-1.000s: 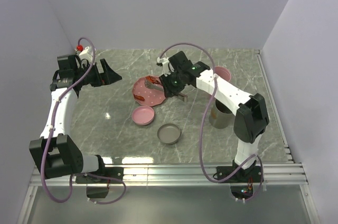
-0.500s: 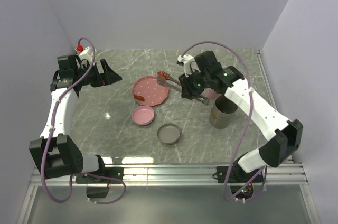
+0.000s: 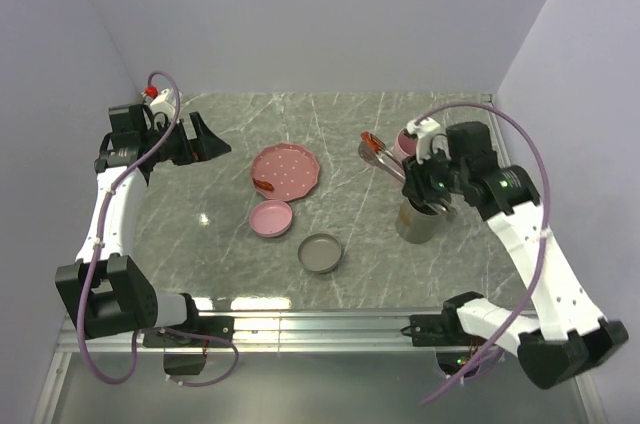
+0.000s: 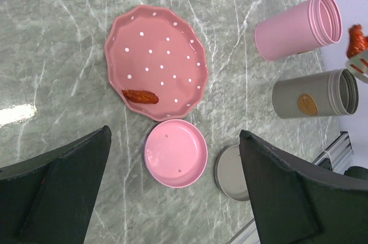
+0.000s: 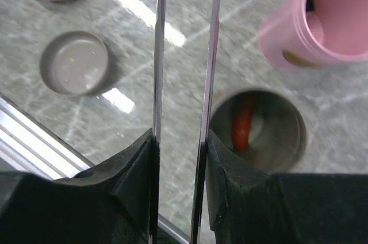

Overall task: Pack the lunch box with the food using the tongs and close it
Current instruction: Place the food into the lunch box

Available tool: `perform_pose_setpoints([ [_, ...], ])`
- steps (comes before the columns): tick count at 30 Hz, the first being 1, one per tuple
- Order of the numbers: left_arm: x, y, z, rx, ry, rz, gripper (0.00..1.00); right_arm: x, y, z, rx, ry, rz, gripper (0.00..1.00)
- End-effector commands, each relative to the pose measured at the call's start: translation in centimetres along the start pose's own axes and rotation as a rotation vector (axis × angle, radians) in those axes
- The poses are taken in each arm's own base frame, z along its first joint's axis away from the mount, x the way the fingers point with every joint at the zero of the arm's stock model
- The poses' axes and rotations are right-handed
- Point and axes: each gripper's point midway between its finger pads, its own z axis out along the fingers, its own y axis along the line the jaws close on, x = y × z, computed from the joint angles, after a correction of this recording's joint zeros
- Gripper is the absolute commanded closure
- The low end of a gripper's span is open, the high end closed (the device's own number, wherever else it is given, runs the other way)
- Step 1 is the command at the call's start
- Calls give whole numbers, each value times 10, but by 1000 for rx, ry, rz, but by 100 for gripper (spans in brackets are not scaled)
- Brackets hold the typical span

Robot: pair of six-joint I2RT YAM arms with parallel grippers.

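Observation:
My right gripper point(image 3: 427, 187) point(image 5: 180, 137) is shut on the silver tongs point(image 3: 386, 157) point(image 5: 210, 54). The tong tips pinch a red sausage point(image 3: 368, 139) point(image 4: 355, 38) in the air beside the pink tub point(image 3: 410, 140) point(image 5: 339, 14). The olive-grey tub point(image 3: 418, 222) point(image 5: 256, 132) stands just under the gripper, and another red sausage point(image 5: 244, 120) lies inside it. One more sausage point(image 3: 264, 185) point(image 4: 140, 96) lies on the pink dotted plate point(image 3: 290, 166). The pink lid point(image 3: 271, 217) and the grey lid point(image 3: 320, 253) sit on the table. My left gripper point(image 3: 207, 134) point(image 4: 172, 136) hovers open at the far left, holding nothing.
The walls close in behind and on both sides. A metal rail point(image 3: 330, 326) runs along the near table edge. The right arm's elbow hangs out past the near right corner of the table.
My right arm has swung from the plate to the right, carrying the tongs and the pinched sausage over to the two tubs. The left arm has not moved.

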Motion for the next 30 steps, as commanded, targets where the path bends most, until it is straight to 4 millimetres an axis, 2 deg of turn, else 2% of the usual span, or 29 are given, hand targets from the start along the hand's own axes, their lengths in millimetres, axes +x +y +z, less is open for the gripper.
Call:
perform_pose_setpoints([
  [1, -18, -14, -10, 24, -47, 56, 1, 10, -7, -22, 36, -37, -51, 73],
  [2, -18, -14, -10, 25, -46, 56, 1, 14, -14, -27, 60, -42, -47, 73],
  [6, -18, -14, -10, 25, -45, 53, 0, 31, -21, -54, 124, -71, -33, 73],
  [11, -18, -15, -11, 27, -47, 54, 1, 54, -34, -79, 233, -57, 5, 74],
  [14, -19, -15, -12, 23, -43, 60, 1, 71, -28, -91, 247, -50, 28, 74],
  [15, -20, -16, -12, 23, -43, 62, 1, 76, -31, -94, 273, -46, 48, 74],
  [22, -21, -21, -15, 35, -52, 71, 0, 111, -28, -95, 307, 29, 70, 73],
  [30, -21, -22, -20, 23, -60, 95, 1, 114, -29, -93, 299, 52, 112, 69],
])
